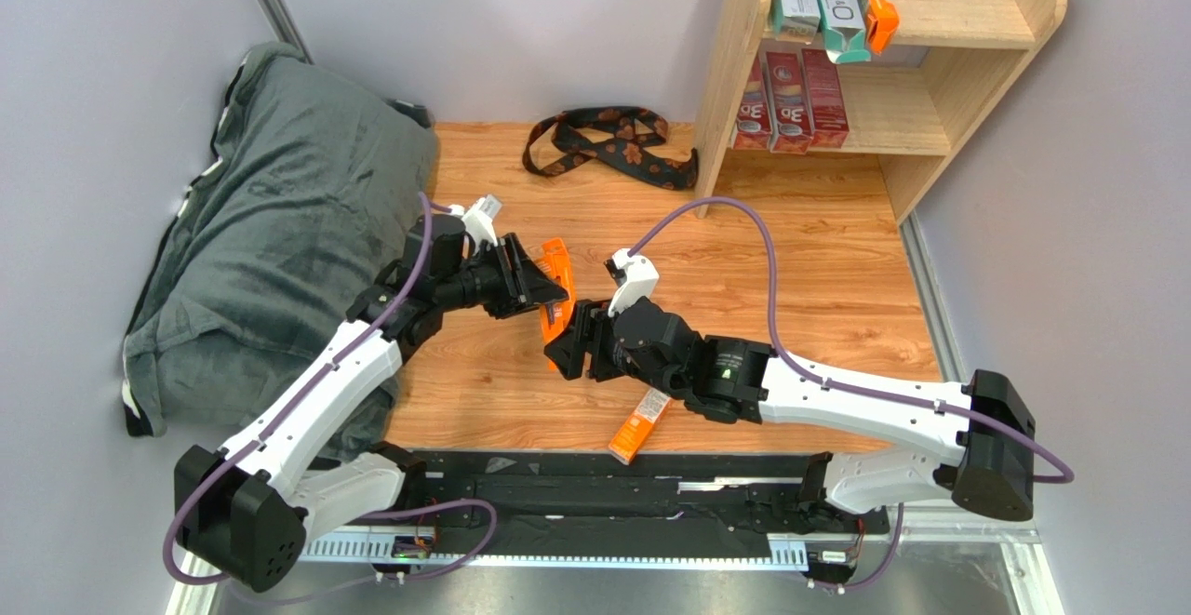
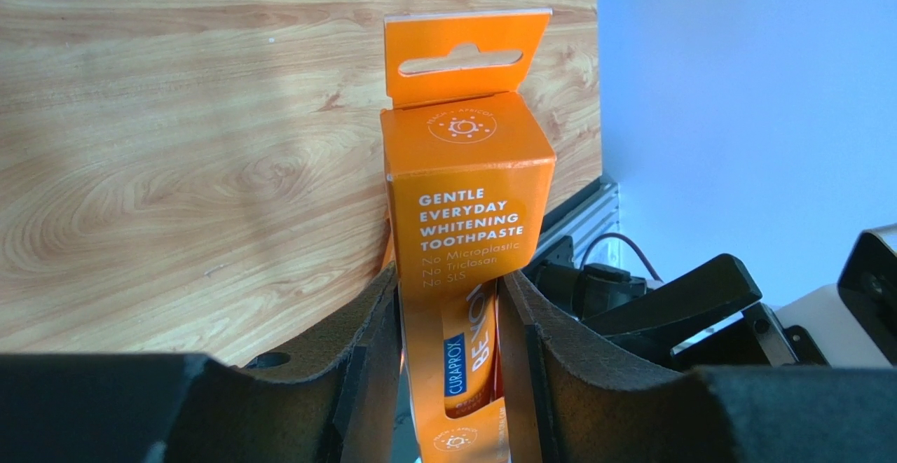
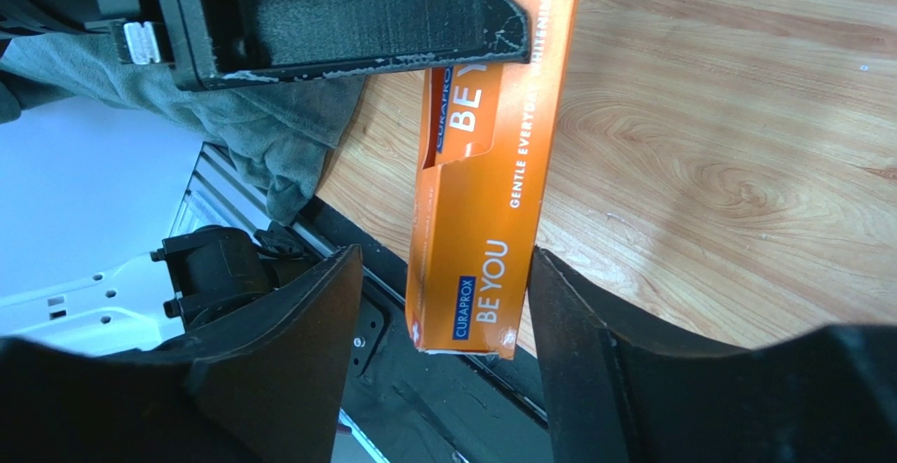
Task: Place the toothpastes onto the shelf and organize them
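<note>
Seemingly, left fingers clamp the slim orange cardboard toothpaste box; right fingers gape around it; early release could drop it.

Grey-green pillow, patterned strap, wooden tabletop
</note>
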{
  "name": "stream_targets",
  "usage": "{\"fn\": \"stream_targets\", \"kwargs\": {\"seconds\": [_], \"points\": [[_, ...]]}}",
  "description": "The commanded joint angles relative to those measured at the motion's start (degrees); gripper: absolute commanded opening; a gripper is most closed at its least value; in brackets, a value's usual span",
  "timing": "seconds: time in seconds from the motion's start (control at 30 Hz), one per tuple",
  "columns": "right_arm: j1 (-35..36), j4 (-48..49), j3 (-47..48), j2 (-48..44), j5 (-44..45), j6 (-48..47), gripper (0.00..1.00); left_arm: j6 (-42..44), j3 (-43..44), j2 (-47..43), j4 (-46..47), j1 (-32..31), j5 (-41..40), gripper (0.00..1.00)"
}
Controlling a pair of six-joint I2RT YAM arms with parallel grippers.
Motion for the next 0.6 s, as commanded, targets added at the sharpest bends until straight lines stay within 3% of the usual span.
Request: {"fn": "stream_targets", "kwargs": {"seconds": [0.0,0.2,0.4,0.57], "points": [[0.2,1.5,2.1,0.2,1.7,0.9,0.60,-2.8,-0.5,-2.3,4.9,0.5,2.6,0.43],[0.2,0.1,2.5,1.3,-0.1,1.8,0.52,-3.5,-0.4,-2.9,5.3,0.6,2.1,0.43],[0.2,-1.0,2.2,1.1,0.6,2.6,0.37,-3.4,-0.3,-3.4,4.9,0.6,1.6,0.43],[0.2,-2.7,3.0,0.4,2.3,2.3,0.35,-2.3,0.2,-4.0,3.2,0.8,0.7,0.54]]}}
